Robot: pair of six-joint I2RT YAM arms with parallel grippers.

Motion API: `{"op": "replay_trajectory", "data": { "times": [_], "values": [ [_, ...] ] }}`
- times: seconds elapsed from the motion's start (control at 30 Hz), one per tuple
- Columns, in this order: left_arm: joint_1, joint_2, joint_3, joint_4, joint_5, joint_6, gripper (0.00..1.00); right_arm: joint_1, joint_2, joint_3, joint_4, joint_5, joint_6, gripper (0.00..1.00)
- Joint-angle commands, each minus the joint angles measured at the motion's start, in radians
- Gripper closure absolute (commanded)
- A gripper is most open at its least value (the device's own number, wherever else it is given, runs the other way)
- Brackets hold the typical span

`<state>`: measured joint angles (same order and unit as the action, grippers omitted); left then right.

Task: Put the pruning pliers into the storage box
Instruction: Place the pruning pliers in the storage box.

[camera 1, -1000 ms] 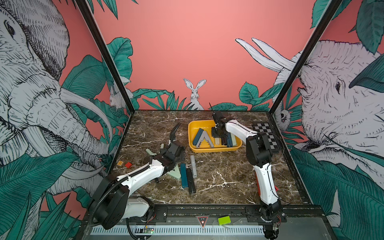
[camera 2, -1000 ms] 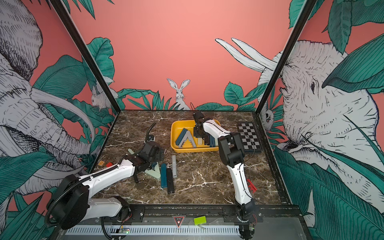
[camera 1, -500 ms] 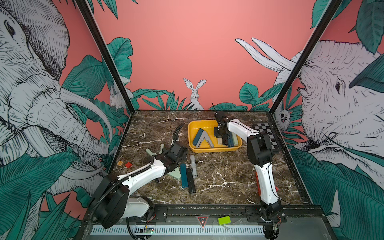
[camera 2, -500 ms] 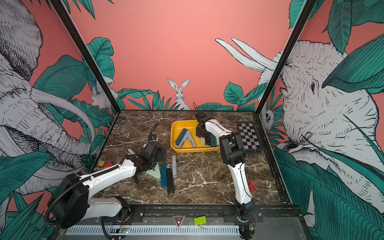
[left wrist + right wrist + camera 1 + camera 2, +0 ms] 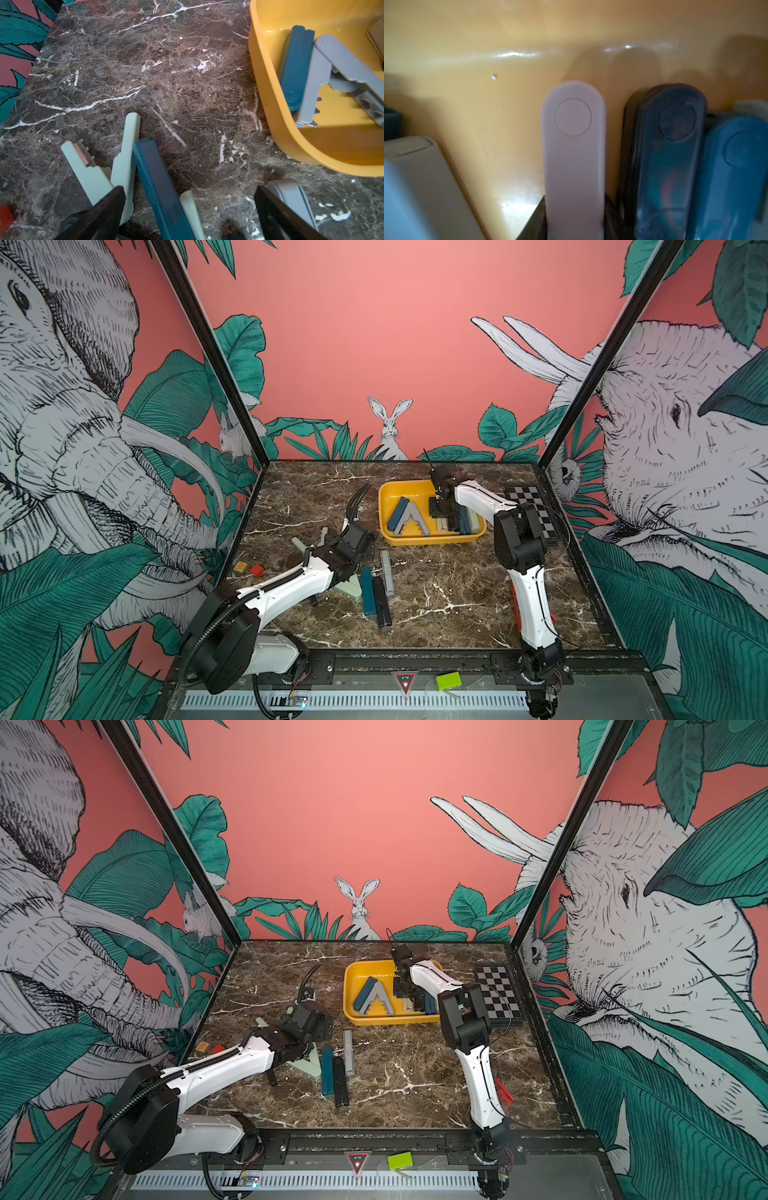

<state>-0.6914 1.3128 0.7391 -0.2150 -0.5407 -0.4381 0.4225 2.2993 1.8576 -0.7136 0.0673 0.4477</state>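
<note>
Plastic, hard and glossy, the folded teal pliers [image 5: 159, 187] on the table [image 5: 187, 83] lies between the spread fingers of the left claw [image 5: 189, 188]. It looks light, stiff and slippery, so pinch across mid-body. The right claw [image 5: 573, 218], down in the yellow box [image 5: 467, 62], flanks a pale pliers [image 5: 573, 145]; whether it grips, I cannot tell.

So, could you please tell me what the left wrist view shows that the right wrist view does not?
Only the left wrist view shows the brown marble table, a mint V-shaped plastic pliers, a dark teal folded pliers seen between the fingers of the open left gripper, and a grey V-shaped pliers inside the shallow bright yellow plastic tray.
Only the right wrist view shows a pale folded pliers between the jaws of the right gripper, beside a black folded pliers; whether it is gripped I cannot tell.
Both show that yellow tray.
</note>
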Motion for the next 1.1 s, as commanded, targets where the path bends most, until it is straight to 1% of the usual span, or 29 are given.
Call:
{"op": "replay_trajectory", "data": {
  "times": [0.0,0.03,0.1,0.23,0.33,0.47,0.53,0.57,0.6,0.73,0.87,1.07],
  "values": [
    [-0.003,-0.015,0.020,-0.016,-0.024,0.003,0.01,-0.014,-0.005,-0.052,-0.032,0.013,-0.012,0.59],
    [-0.002,-0.013,0.022,-0.017,-0.024,0.002,0.01,-0.016,-0.012,-0.062,-0.016,-0.007,-0.005,0.55],
    [-0.002,-0.006,0.025,-0.014,-0.020,0.002,0.01,-0.013,-0.025,-0.075,0.021,-0.034,0.004,0.52],
    [-0.003,-0.003,0.034,-0.020,-0.013,0.004,0.01,-0.013,-0.036,-0.058,0.031,-0.052,0.007,0.50],
    [-0.002,-0.007,0.034,-0.021,-0.015,0.002,0.01,-0.014,-0.052,-0.054,0.043,-0.053,0.004,0.42],
    [-0.002,-0.007,0.032,-0.021,-0.018,-0.002,0.01,-0.013,-0.080,-0.052,0.052,-0.066,0.003,0.40],
    [-0.032,-0.003,0.034,-0.019,-0.016,-0.002,0.01,-0.013,-0.094,-0.051,0.051,-0.060,0.006,0.39],
    [-0.033,-0.003,0.035,-0.020,-0.017,0.001,0.01,-0.013,-0.102,-0.053,0.052,-0.058,0.006,0.38],
    [-0.033,-0.001,0.036,-0.020,-0.018,0.002,0.01,-0.013,-0.109,-0.055,0.051,-0.055,0.005,0.35],
    [-0.035,0.002,0.042,-0.020,-0.015,0.005,0.01,-0.013,-0.135,-0.054,0.051,-0.035,0.004,0.34],
    [-0.045,0.003,0.048,-0.024,-0.018,0.003,0.01,-0.013,-0.129,-0.027,0.014,-0.022,-0.002,0.34],
    [-0.099,0.003,0.066,-0.039,0.002,-0.018,0.01,-0.013,-0.242,-0.123,0.103,-0.009,0.006,0.34]
  ]
}}
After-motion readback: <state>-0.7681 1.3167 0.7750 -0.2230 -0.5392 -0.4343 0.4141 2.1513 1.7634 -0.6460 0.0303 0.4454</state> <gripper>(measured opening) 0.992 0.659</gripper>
